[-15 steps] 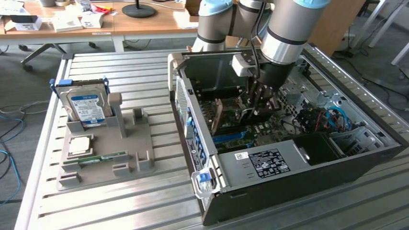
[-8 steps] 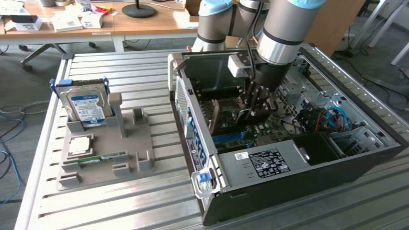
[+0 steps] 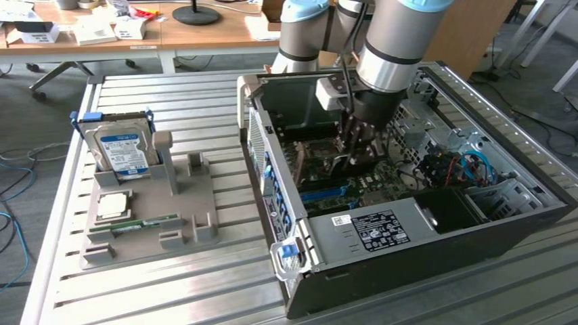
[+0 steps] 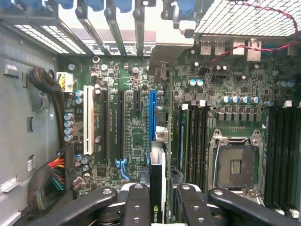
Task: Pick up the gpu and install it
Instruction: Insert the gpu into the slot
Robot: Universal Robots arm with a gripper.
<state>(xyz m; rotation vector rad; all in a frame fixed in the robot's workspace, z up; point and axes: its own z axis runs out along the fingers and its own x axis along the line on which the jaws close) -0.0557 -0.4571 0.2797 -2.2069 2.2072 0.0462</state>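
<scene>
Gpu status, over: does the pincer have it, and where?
Pincer shut on gpu, inside the case. Card edge-on, in line with blue slot; seating unclear. Nothing seen blocking the slot.

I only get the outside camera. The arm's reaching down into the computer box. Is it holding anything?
Observer: Yes. On the wrist view the gripper has its jaws shut on the gpu, a thin dark card seen edge-on.
Operator: What's it pointing at?
Observer: It lines up with the long blue slot on the motherboard.
Operator: Is that slot free?
Observer: The stretch I see holds nothing.
</scene>
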